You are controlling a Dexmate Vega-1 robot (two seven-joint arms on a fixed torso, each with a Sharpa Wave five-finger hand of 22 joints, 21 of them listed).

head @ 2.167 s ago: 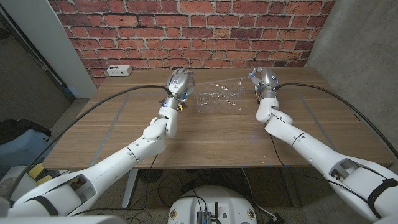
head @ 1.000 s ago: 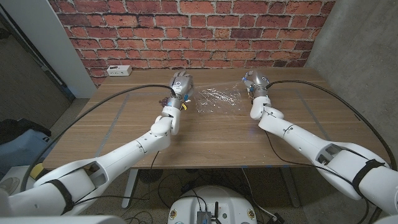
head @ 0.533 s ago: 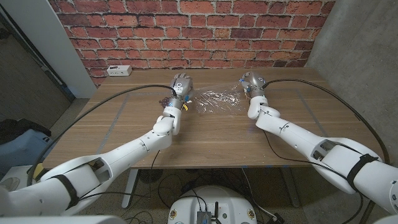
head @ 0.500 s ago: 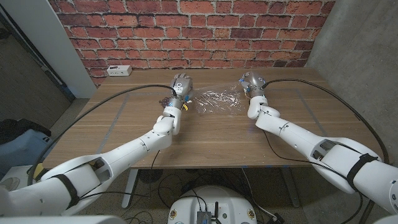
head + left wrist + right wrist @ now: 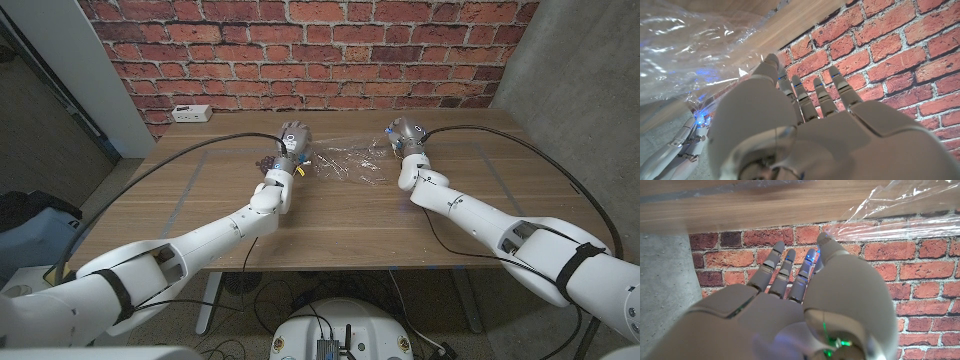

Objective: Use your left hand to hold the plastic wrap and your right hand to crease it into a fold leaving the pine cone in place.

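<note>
Head view, going from the left: a white power strip [image 5: 190, 113] lies at the far left corner of the wooden table [image 5: 330, 215], close under the red brick wall [image 5: 300, 50]. Right of it, the left hand [image 5: 292, 137] sits at the far part of the table, at the left edge of the plastic wrap [image 5: 345, 162]. Its fingers point toward the wall. In the left wrist view the left hand [image 5: 805, 130] has its fingers straight and close together, and the thumb reaches up against the crumpled plastic wrap [image 5: 695, 50]; I cannot tell whether it really pinches the film or only touches it. The clear, wrinkled sheet lies spread on the wood between the two hands, toward the far side of the table. No pine cone can be made out on it. At the sheet's right edge is the right hand [image 5: 403, 132]. In the right wrist view the right hand [image 5: 805, 295] also has straight fingers, with the thumb tip up at the edge of the plastic wrap [image 5: 905, 205]; whether it has hold of it I cannot tell. Black cables [image 5: 530, 150] run from both wrists back over the table edges.
</note>
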